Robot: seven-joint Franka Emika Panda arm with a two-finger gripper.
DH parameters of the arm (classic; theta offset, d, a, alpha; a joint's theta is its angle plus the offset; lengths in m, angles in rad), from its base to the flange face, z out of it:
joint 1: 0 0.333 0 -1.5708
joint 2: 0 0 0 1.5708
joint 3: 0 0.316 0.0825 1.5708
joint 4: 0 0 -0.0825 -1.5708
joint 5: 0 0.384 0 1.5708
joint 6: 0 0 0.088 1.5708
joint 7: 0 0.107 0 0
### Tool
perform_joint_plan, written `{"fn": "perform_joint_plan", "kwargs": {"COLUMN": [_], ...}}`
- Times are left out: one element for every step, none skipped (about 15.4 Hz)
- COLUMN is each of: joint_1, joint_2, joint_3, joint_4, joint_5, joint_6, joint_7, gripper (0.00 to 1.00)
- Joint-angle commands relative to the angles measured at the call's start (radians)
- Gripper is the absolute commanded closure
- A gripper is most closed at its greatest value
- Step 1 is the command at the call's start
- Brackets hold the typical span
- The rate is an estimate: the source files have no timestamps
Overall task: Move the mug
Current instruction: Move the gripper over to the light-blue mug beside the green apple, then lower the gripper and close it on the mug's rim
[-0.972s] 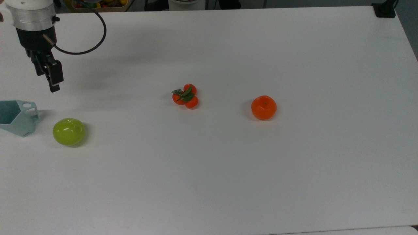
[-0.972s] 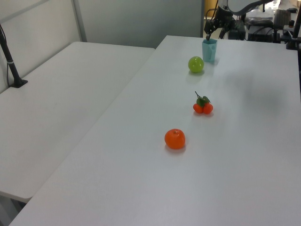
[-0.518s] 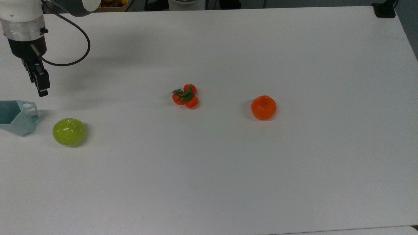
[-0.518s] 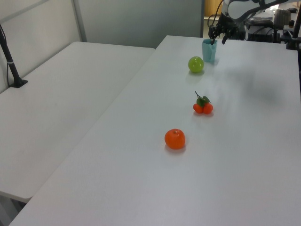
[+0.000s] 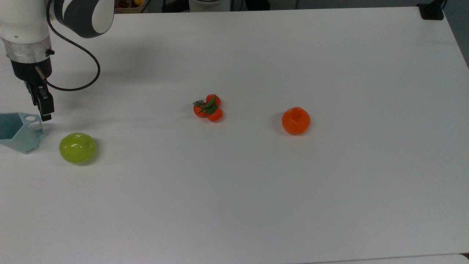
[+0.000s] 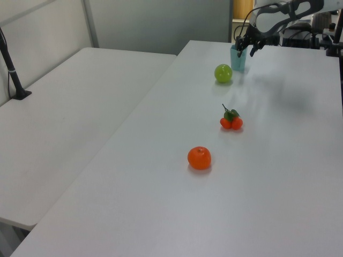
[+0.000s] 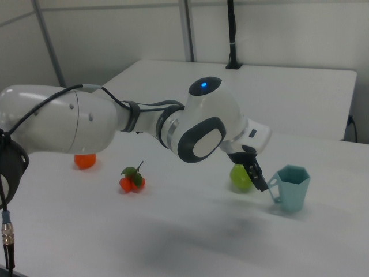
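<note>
Hovering low at the mug's handle side, the hand (image 5: 44, 110) hangs from the arm with its fingers pointing down at the table (image 5: 256, 190). The mug (image 5: 18, 132) stands upright at the top view's left edge, its handle (image 5: 33, 119) turned toward the hand. In the top view the fingertips sit just beside the handle's ring, slightly to the top view's right of it; in the right view the dark fingers (image 7: 256, 176) reach right up to the handle, and I cannot tell whether they touch it. Whether the hand is open or closed I cannot tell either; it does not look to be gripping anything yet.

So the mug lies to the top view's left of the hand and a little below, handle first. I would judge the coming move a short one across to the handle or rim.

The mug's hexagonal mouth faces up, and what I can see of the inside looks empty. A green apple (image 5: 77, 147) rests near the mug on the top view's right, close enough to be nudged. 3 small tomatoes (image 5: 208, 108) and 1 orange (image 5: 296, 120) lie well apart.
</note>
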Motion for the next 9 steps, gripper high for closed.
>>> {"fn": "perform_joint_plan", "kwargs": {"joint_1": [0.0,0.0,-0.006,-0.008,-0.008,-0.009,-0.009,-0.009,-0.011], "joint_2": [0.051,0.063,0.068,0.074,0.077,0.078,0.086,0.097,0.101], "joint_3": [-0.001,-0.001,-0.001,-0.001,-0.001,-0.001,-0.001,-0.001,-0.001], "joint_4": [0.051,0.06,0.063,0.063,0.072,0.072,0.072,0.074,0.077], "joint_5": [0.015,0.015,0.015,0.014,0.014,0.014,0.014,0.012,0.008], "joint_6": [0.022,0.022,0.024,0.027,0.042,0.057,0.062,0.066,0.068], "joint_7": [0.01,0.008,0.005,0.005,0.005,0.005,0.004,0.004,0.004], "gripper": [0.37,0.37,0.37,0.36,0.36,0.36,0.36,0.36,0.36]}}
